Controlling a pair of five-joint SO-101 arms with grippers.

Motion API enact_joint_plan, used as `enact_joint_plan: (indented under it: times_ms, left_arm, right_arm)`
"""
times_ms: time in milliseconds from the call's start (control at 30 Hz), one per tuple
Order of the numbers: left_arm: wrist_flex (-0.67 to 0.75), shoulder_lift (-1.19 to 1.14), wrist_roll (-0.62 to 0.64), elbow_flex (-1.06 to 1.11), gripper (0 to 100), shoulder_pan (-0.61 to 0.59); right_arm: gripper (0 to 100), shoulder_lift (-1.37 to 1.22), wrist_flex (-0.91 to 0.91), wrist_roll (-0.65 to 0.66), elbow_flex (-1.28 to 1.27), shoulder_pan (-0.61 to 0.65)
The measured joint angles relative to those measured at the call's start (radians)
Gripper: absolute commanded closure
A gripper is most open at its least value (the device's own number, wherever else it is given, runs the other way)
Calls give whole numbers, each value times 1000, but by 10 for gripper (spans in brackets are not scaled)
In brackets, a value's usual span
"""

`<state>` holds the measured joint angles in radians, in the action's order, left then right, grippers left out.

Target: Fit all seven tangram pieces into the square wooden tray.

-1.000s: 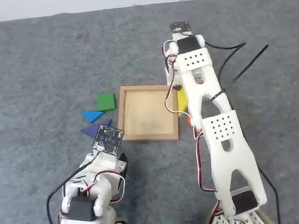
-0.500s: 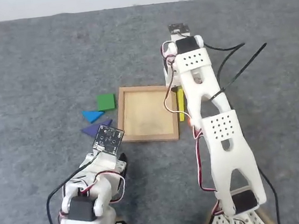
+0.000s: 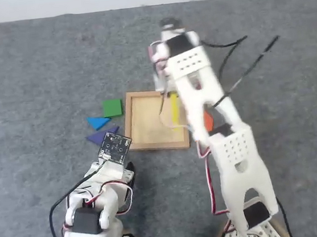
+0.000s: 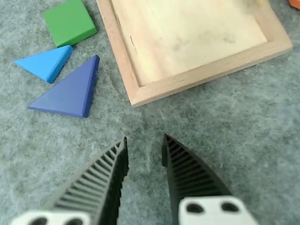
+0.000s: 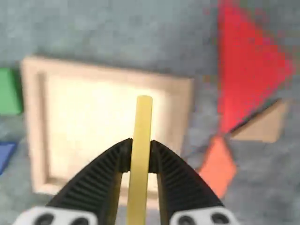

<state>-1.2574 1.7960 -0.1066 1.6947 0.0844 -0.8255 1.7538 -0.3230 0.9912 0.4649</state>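
Observation:
The square wooden tray [image 3: 131, 124] lies mid-table with nothing resting on its floor. My right gripper [image 5: 140, 144] is shut on a thin yellow piece [image 3: 175, 110], held on edge above the right part of the tray [image 5: 33, 122]. Left of the tray lie a green square [image 3: 112, 108], a light blue triangle [image 3: 97, 122] and a dark blue triangle [image 3: 100, 137]. Right of it lie a red triangle [image 5: 243, 70], an orange piece [image 3: 208, 119] and a tan piece [image 5: 262, 125]. My left gripper [image 4: 144, 149] hangs open over bare carpet just in front of the tray's near rim [image 4: 206, 65].
Grey carpet covers the whole table. The right arm's long white links [image 3: 233, 144] and loose cables stretch over the area right of the tray. The left arm's base [image 3: 94, 229] stands at the near left.
The right arm has swung left, carrying the yellow piece from beside the tray's right rim to above the tray's right part. The orange piece has come into view. The left arm stayed still.

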Motion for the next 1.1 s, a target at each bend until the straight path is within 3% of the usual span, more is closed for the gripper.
enact_joint_plan:
  times_ms: [500,767,1100]
  left_arm:
    - [0,0,0,0,884,0]
    - [0,0,0,0,884,0]
    - [0,0,0,0,884,0]
  right_arm:
    - [957,-110,-198,-204,-12,170]
    - [703,-158,-164,-210,-12,144]
    - [720,-175,-120,-192,-12,71]
